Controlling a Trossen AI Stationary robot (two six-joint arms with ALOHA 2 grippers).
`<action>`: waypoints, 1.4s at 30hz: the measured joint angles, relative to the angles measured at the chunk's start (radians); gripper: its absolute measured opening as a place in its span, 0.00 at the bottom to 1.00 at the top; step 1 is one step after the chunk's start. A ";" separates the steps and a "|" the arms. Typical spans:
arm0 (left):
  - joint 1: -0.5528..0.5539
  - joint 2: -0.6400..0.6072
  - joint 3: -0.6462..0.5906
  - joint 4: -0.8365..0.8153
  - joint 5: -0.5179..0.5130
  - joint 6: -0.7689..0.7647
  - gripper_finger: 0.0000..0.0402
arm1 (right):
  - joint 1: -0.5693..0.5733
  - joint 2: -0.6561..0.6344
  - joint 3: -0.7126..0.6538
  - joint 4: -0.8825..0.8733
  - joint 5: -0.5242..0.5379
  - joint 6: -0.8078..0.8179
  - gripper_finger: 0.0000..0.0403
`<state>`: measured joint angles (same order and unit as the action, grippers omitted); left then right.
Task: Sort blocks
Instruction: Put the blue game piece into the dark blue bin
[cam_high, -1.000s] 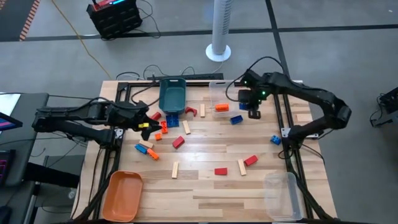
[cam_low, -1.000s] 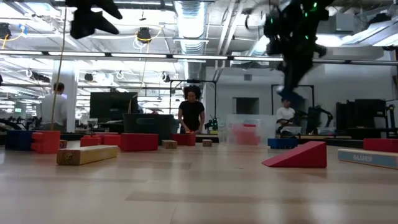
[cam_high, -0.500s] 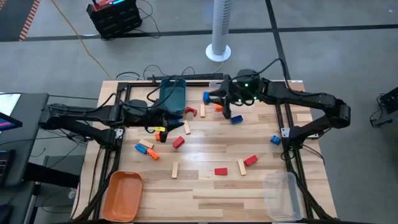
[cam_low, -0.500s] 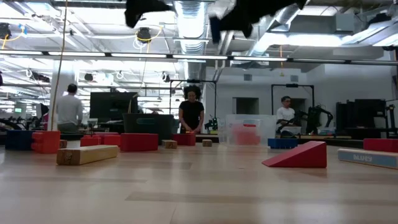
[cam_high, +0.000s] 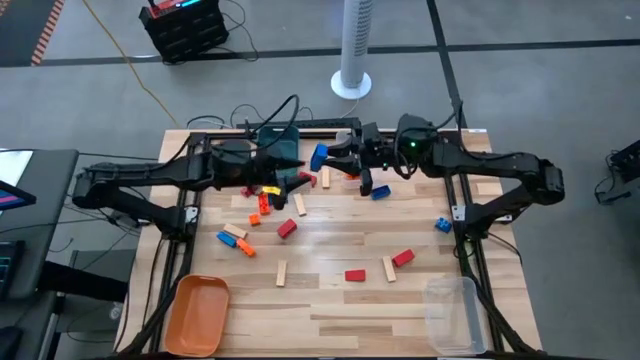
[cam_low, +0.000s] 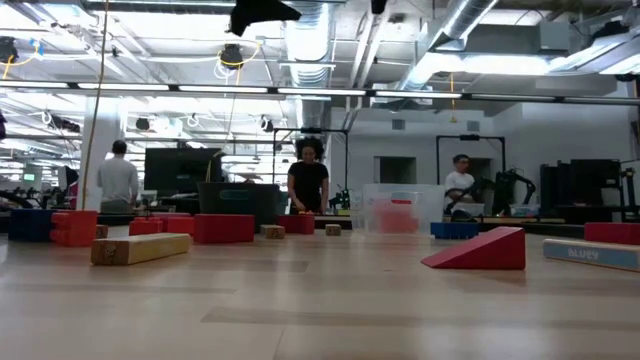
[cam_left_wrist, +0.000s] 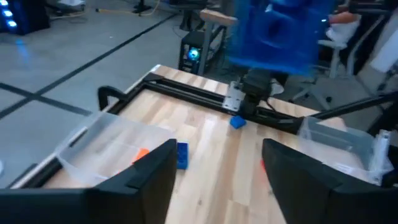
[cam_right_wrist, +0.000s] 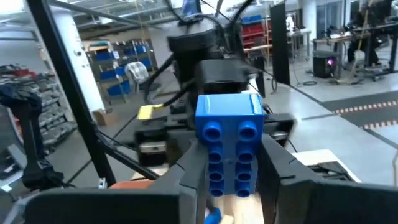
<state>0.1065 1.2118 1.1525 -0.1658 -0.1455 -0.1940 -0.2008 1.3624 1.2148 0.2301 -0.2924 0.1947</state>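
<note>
Your right hand (cam_high: 322, 158) grips a blue block (cam_right_wrist: 228, 142), raised over the far surface (cam_high: 330, 300) beside the teal bin (cam_high: 285, 137). Your left hand (cam_left_wrist: 217, 168) moves in toward it, fingers parted, empty. Next, likely pass the block to the left hand and release.

Two dark jointed arms, black cables looping off them, green light on right arm (cam_high: 470, 165).

Teal plastic bin (cam_high: 279, 148) at table's far edge, left of clear plastic bin (cam_high: 349, 143). Orange oval tray (cam_high: 197, 313) at near left corner (clear tub (cam_high: 452, 314) at near right). Small toy blocks (cam_high: 287, 228) scattered between.
</note>
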 joint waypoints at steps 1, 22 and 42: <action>0.005 0.014 0.020 -0.010 -0.001 0.004 0.62 | 0.004 0.000 0.000 0.006 0.000 0.001 0.23; 0.007 0.227 0.279 -0.028 0.115 0.084 0.73 | 0.008 -0.001 0.000 -0.014 0.011 0.007 0.23; 0.051 0.218 0.287 -0.093 0.134 0.008 0.30 | -0.009 -0.013 0.007 -0.088 0.008 -0.009 0.48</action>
<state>0.1573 1.4294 1.4391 -0.2591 -0.0112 -0.1861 -0.2102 1.3498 1.2218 0.1423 -0.2841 0.1861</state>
